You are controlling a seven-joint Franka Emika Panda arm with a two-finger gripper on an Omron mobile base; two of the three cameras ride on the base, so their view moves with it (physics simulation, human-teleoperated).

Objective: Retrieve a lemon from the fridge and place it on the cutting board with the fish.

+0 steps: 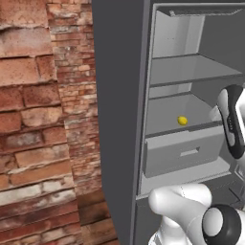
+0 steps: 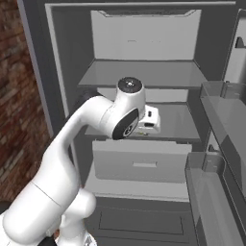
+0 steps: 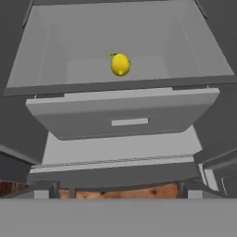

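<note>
No brand, label or readable writing is seen on any surface. The tall dark grey fridge [image 1: 119, 95] is shown open, with pale grey shelves [image 1: 191, 72] inside and a pale grey inner drawer [image 3: 125, 118] with a small flat handle below them. A wall of red-brown weathered brick [image 1: 43, 119] is seen just left of the fridge, and a strip of brown wooden floor [image 3: 125, 192] is glimpsed under the fridge's lower edge in the hand view. The small bright yellow roundish lemon [image 3: 120, 64] is seen resting alone on the shelf directly above the inner drawer, towards the front, touching nothing else. In the right base view the white arm [image 2: 72, 158] is raised in front of the shelves, hiding the lemon there. The gripper's fingers are spread to their widest, and nothing is held between them. Door bins [image 2: 218, 144] are seen at the right.
</note>
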